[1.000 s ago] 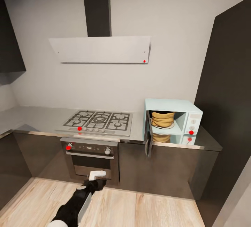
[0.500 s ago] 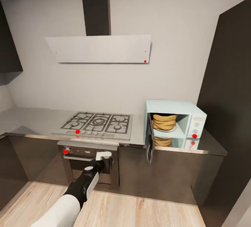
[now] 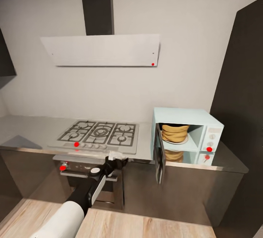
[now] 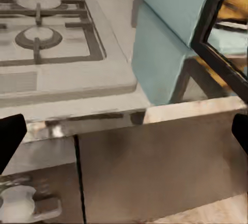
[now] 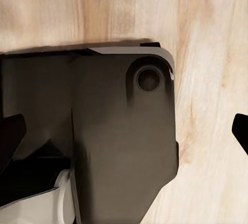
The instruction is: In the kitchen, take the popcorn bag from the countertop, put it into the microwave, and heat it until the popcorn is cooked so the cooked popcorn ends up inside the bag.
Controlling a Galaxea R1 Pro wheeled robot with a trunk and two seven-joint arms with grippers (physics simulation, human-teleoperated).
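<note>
The microwave [image 3: 188, 135] stands on the countertop [image 3: 144, 141] just right of the gas hob [image 3: 98, 135], door [image 3: 158, 157] swung open, popcorn bag [image 3: 174, 132] inside. The left gripper [image 3: 117, 159] hovers at the hob's front edge, above the oven [image 3: 87, 183].

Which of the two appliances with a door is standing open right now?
The mint-blue microwave on the countertop: its dark glass door is swung out, showing the yellow popcorn bag inside. The black built-in oven under the hob is shut.

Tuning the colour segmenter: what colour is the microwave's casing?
Pale mint-blue casing on the microwave, clearest in the head view; its open door is dark.
</note>
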